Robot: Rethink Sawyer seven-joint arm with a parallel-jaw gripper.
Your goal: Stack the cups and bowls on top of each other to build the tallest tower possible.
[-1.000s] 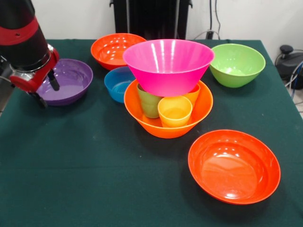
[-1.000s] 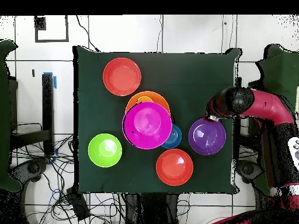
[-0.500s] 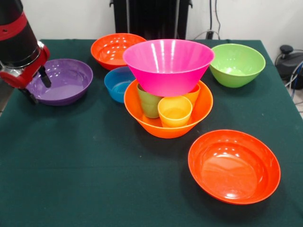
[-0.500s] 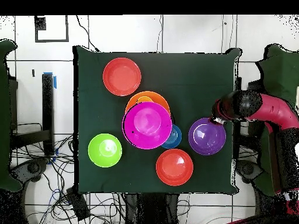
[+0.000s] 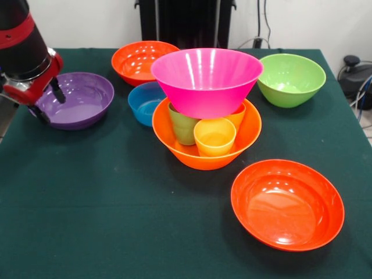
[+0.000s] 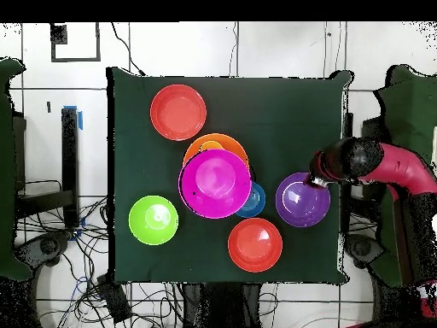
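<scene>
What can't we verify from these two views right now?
- Gripper contact with the purple bowl: front view shows fingers straddling the rim, but grip is unclear; overhead, the arm covers it.
- Orange cup: mostly hidden by the pink bowl in front; fully covered overhead.
- Green cup and yellow cup seating in the light orange bowl: bases out of sight.
- Blue bowl: partly blocked by the tower in both views.
</scene>
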